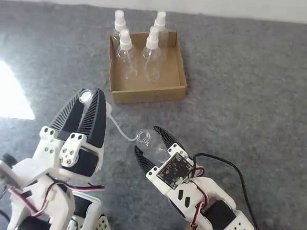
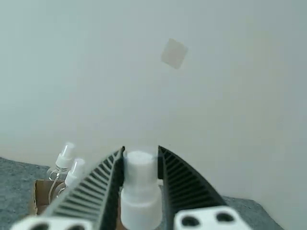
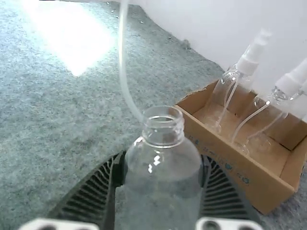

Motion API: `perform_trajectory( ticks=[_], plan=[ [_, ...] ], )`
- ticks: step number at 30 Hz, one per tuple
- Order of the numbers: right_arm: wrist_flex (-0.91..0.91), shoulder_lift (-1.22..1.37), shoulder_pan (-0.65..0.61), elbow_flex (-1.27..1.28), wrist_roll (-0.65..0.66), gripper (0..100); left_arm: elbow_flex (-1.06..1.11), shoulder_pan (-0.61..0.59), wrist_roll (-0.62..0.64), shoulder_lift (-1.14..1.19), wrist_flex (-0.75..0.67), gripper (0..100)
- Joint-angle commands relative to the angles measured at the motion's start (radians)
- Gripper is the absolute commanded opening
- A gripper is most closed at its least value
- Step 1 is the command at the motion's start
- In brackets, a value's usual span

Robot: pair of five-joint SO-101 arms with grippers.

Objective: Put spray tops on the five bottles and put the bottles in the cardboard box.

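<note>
At the near edge of the table point(image 1: 260, 91) the two arms stand side by side. The right gripper point(image 1: 145, 139) is clamped around the body of the fifth bottle point(image 3: 162, 163), which is tilted with its open, uncapped neck pointing toward the far side. Just beside it, to the left and a little farther from the near edge, the left gripper point(image 1: 90, 94) is closed on the last spray top point(image 2: 140, 184), pinching its spray head between both jaws. The dip tube point(image 1: 119, 127) curves from that spray top across the gap and reaches the bottle's mouth. Whether its tip is already inside the neck or only touching the rim, I cannot tell.

Farther on, toward the middle of the far edge, sits the cardboard box point(image 1: 144, 95). Four capped bottles point(image 1: 153, 57) already lie in it, their spray heads at its far wall.

So the step in hand looks like fitting the final top. The next move probably calls for feeding the tube fully down the neck, then bringing the collar square onto the threads. The tube is limp, so the neck should be held steady or the tip may slip out
</note>
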Motion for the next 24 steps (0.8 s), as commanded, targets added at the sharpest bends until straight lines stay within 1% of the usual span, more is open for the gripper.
perform_trajectory(
  ticks=[1,4,7,15,24],
  plan=[
    [-0.001,-0.01,-0.01,0.021,0.015,11.4,-0.064,-0.034,0.008,-0.018,0.0,1],
    [-0.001,-0.01,-0.01,0.021,0.015,11.4,-0.088,-0.091,0.011,-0.018,0.005,1],
    [0.005,-0.008,-0.012,0.021,0.015,11.4,-0.099,-0.094,0.012,-0.018,0.006,1],
    [0.018,-0.008,-0.015,0.021,0.015,11.4,-0.096,-0.035,0.012,-0.018,0.006,1],
    [0.018,-0.008,-0.015,0.021,0.015,11.4,-0.036,0.025,0.011,-0.018,-0.002,1]
  ],
)
